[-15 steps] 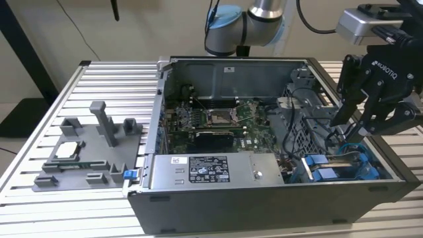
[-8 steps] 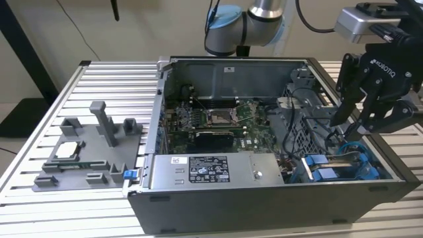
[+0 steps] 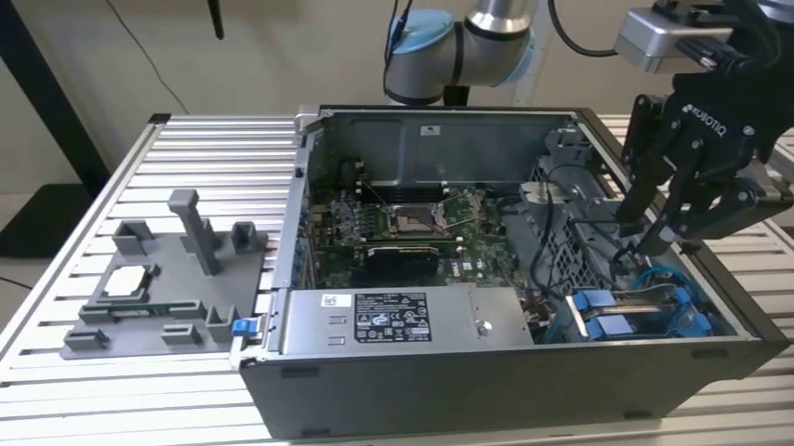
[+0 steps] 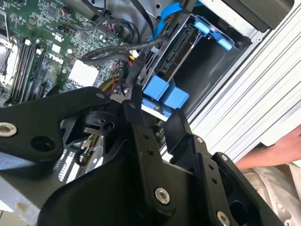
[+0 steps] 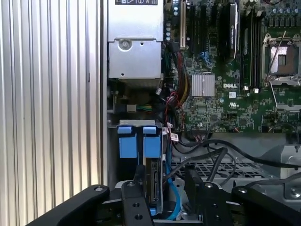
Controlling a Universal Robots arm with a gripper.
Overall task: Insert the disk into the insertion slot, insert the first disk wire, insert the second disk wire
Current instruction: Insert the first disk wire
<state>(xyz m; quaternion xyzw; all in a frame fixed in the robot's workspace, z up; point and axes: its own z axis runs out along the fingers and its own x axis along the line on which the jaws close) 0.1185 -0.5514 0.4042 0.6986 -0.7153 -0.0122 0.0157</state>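
Observation:
The disk (image 5: 153, 181) stands on edge in the insertion slot (image 5: 136, 141), whose two bright blue tabs sit just ahead of it. In the second wrist view the disk (image 4: 172, 60) lies behind the same blue tabs of the slot (image 4: 164, 93). My gripper (image 5: 164, 182) is open, one black finger on each side of the disk's end, close above it. In the exterior view the gripper (image 3: 645, 237) hangs over the bay's blue carriers (image 3: 608, 314) at the case's right front corner. A blue wire (image 5: 173, 197) and black wires (image 5: 211, 147) lie loose beside the disk.
The grey power-supply box (image 3: 397, 321) sits at the case front, the motherboard (image 3: 397, 223) behind it. A perforated metal cage (image 5: 221, 167) lies under the black wires. A grey fixture with parts (image 3: 162, 279) stands on the slatted table. A person's hand (image 4: 275, 150) rests outside the case.

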